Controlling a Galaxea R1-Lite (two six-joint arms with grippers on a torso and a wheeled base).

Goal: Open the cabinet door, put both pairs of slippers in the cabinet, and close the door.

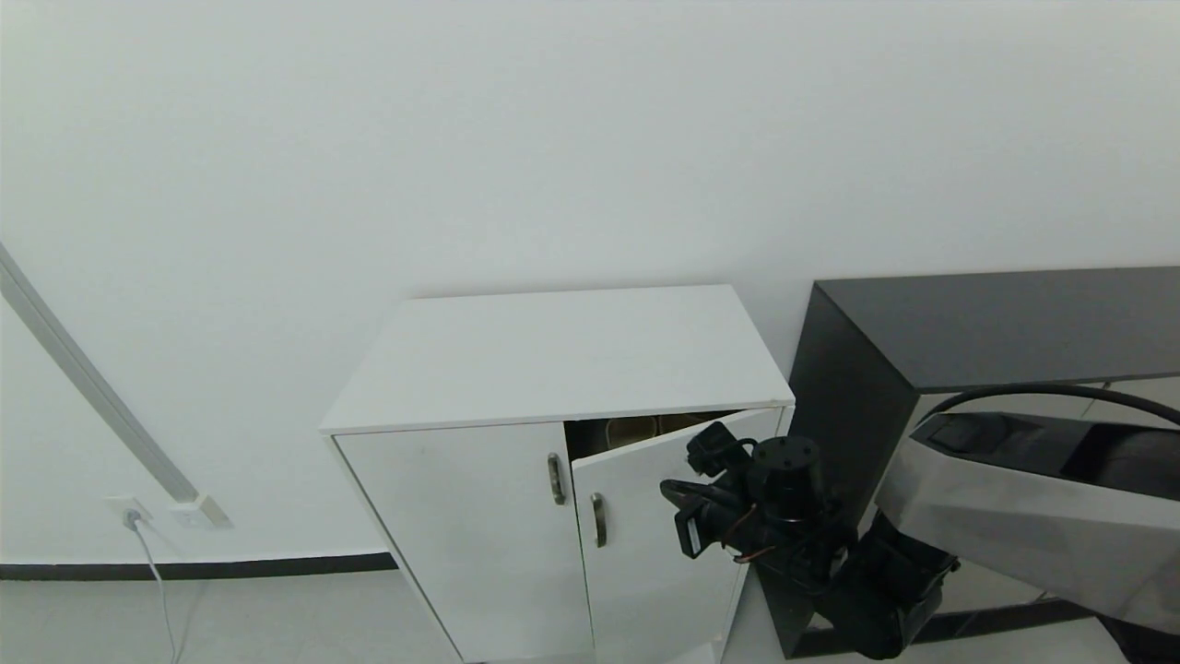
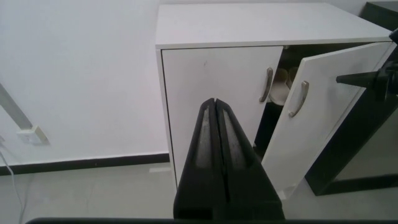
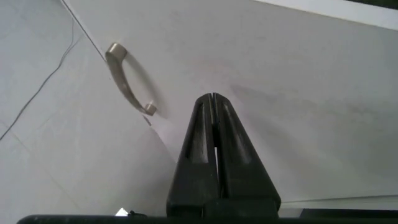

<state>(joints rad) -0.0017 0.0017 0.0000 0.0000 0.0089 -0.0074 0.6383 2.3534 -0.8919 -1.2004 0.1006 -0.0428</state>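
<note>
white wall (image 1: 590,138) with black skirting (image 1: 184,566) and a socket (image 1: 126,508), pale floor (image 1: 277,618), black table (image 1: 1005,323) at right.

The right arm's glossy silver-grey shell (image 1: 1005,526) carried a dark inset panel (image 1: 1060,447), and a black cable (image 1: 1042,389) arched over it. The black wrist joint (image 1: 785,466) had a round, hole-dotted cap. The matte black left gripper (image 2: 214,101) and right gripper (image 3: 213,96) each tapered to a thin seam.

Plain indoor room, white cabinet (image 1: 562,355), wall socket (image 1: 129,509)
</note>
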